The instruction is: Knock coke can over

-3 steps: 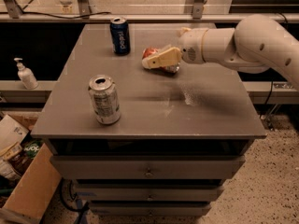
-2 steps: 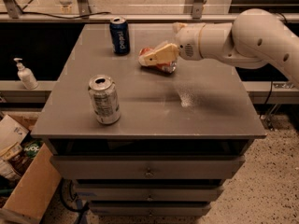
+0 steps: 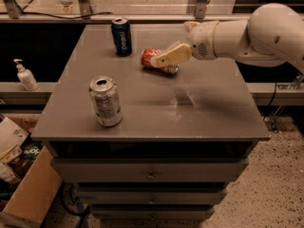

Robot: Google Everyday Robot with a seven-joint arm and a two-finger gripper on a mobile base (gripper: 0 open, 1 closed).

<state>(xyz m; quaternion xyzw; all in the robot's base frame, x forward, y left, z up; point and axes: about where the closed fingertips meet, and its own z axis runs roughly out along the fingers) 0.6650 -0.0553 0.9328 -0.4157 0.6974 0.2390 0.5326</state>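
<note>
The coke can [image 3: 151, 57], red-orange with a silver end, lies on its side on the grey table [image 3: 209, 103], at the back centre. My gripper [image 3: 161, 60] reaches in from the right on a white arm [image 3: 247, 34]. Its beige tip lies over the right part of the can and hides it. The can's left end shows past the tip.
A dark blue can [image 3: 122, 36] stands upright at the back, just left of the coke can. A silver-white can [image 3: 106, 101] stands upright near the front left edge. A soap bottle [image 3: 24, 75] sits on a ledge to the left. A cardboard box [image 3: 28, 194] is on the floor.
My gripper has shifted a little to the right and uncovers more of the coke can's left end. The other two cans have not moved.
</note>
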